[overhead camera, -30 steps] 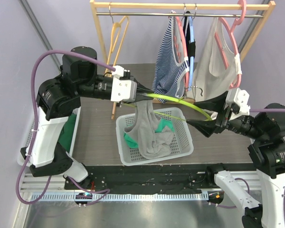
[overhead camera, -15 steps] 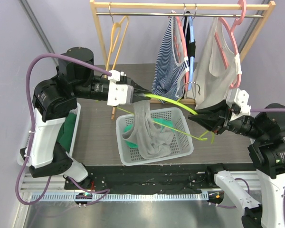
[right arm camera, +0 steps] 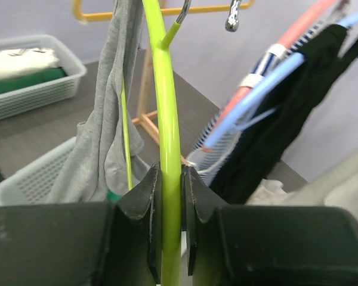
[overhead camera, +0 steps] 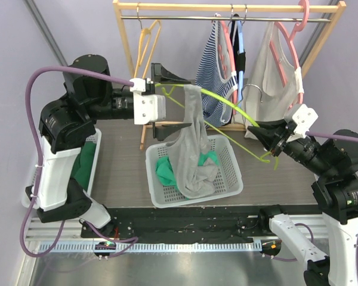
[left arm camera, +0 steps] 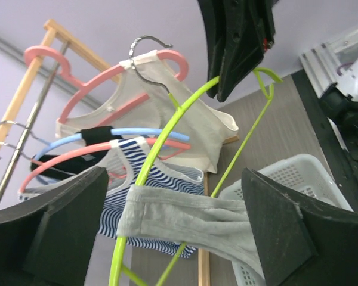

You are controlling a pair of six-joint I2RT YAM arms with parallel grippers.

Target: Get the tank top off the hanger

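A lime-green hanger (overhead camera: 227, 106) slants across the middle. A grey tank top (overhead camera: 191, 149) hangs by one strap over its upper arm, and its body droops into the white basket (overhead camera: 234, 179). My left gripper (overhead camera: 174, 101) stands wide open at the hanger's high end. In the left wrist view that grey strap (left arm camera: 191, 217) crosses the hanger (left arm camera: 161, 146) between the spread jaws of the left gripper (left arm camera: 174, 179). My right gripper (overhead camera: 264, 132) is shut on the hanger's lower end. The right wrist view shows the right gripper (right arm camera: 167, 179) pinching the green bar (right arm camera: 166, 107), with the tank top (right arm camera: 104, 137) hanging beyond.
A wooden rack (overhead camera: 126, 42) behind carries a striped top (overhead camera: 212, 83), a white top (overhead camera: 271, 77) on a pink hanger, a blue hanger and an empty orange hanger (overhead camera: 148, 44). Green cloth (overhead camera: 164, 173) lies in the basket. A side bin (overhead camera: 86, 161) holds more green cloth.
The left gripper opened and let go of the hanger. The right gripper closed on the hanger. The hanger's left end went up, lifting the tank top higher out of the basket.
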